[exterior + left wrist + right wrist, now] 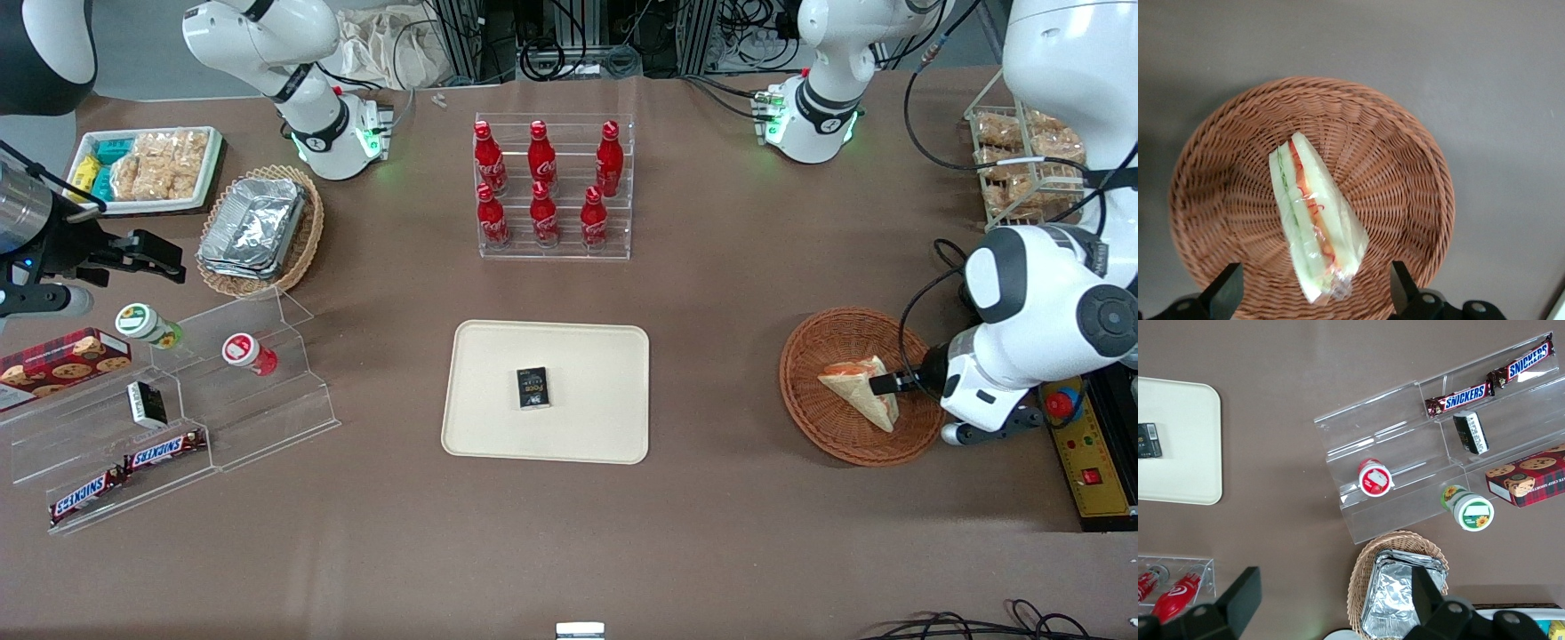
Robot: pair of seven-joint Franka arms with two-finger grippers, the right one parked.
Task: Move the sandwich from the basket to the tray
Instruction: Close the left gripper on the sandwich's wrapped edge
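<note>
The sandwich [861, 387] [1313, 220], a wrapped white-bread wedge with red and green filling, lies in the round orange-brown wicker basket [813, 413] [1405, 180] toward the working arm's end of the table. My gripper [892, 384] [1315, 290] hovers well above the basket, open wide. Its two dark fingers [1228, 290] hang high above the sandwich without touching it. The cream tray [596, 427] lies flat in the middle of the table.
A small black box [533, 388] lies on the tray. A clear rack of red cola bottles [551, 187] stands farther from the front camera than the tray. A yellow control box [1089, 453] sits beside the basket. Acrylic snack shelves [178, 418] are toward the parked arm's end.
</note>
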